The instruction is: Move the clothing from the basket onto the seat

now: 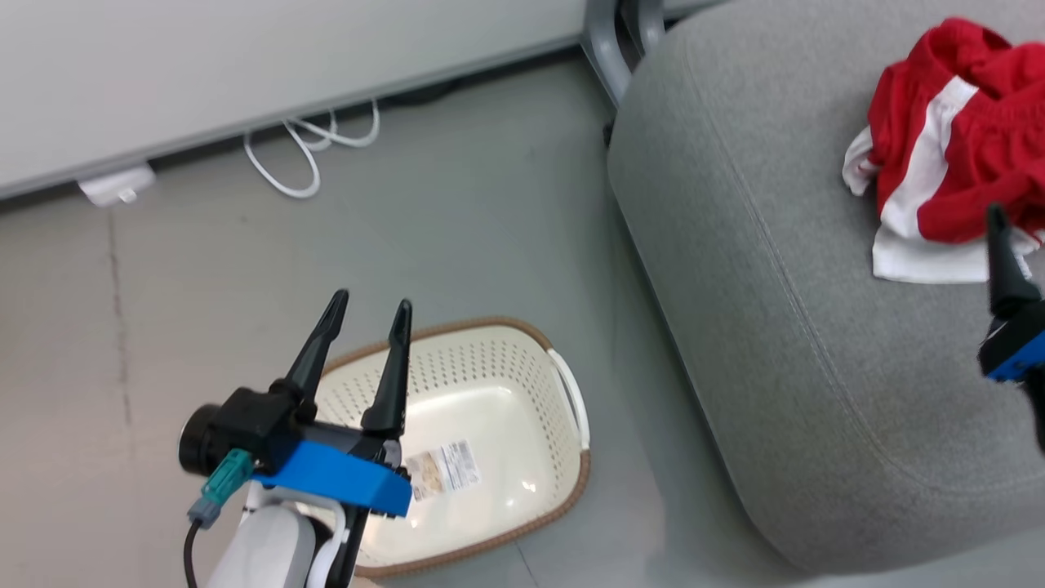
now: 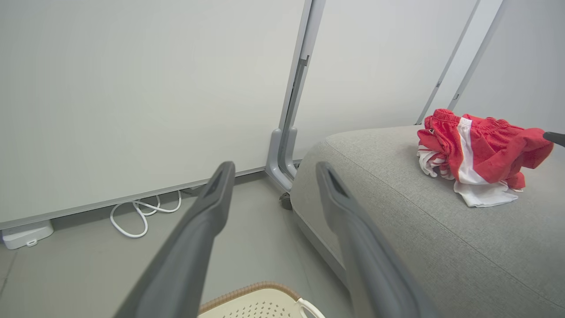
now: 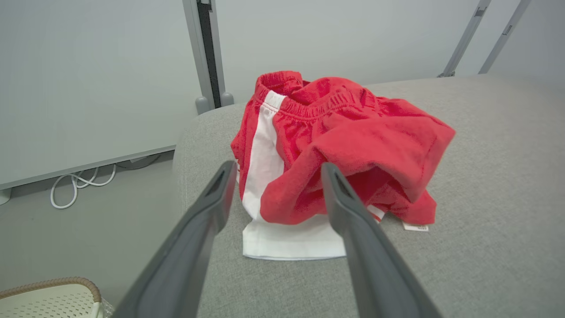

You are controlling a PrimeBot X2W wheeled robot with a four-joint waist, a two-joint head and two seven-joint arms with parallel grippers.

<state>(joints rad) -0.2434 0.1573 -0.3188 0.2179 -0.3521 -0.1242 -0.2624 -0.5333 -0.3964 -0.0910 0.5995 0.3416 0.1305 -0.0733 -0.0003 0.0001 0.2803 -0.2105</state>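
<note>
The clothing [image 1: 963, 147], red with white panels, lies crumpled on the grey seat [image 1: 775, 327] near its far right. My right gripper [image 3: 278, 167] is open just in front of the pile [image 3: 335, 145], holding nothing; one of its fingers [image 1: 1000, 245] shows at the head view's right edge. The cream basket [image 1: 490, 351] with its brown rim stands on the floor left of the seat, with a label sticker on its bottom. My left gripper [image 1: 371, 304] hovers open above the basket's left side, fingers bare. In the left wrist view that gripper [image 2: 274, 165] points toward the wall, with the clothing [image 2: 481, 145] off to the right.
A looped white cable [image 1: 302, 155] and a small white box [image 1: 114, 186] lie on the grey floor along the pale wall panel. A grey metal post foot [image 1: 608, 49] stands by the seat's far corner. Open floor separates basket and seat.
</note>
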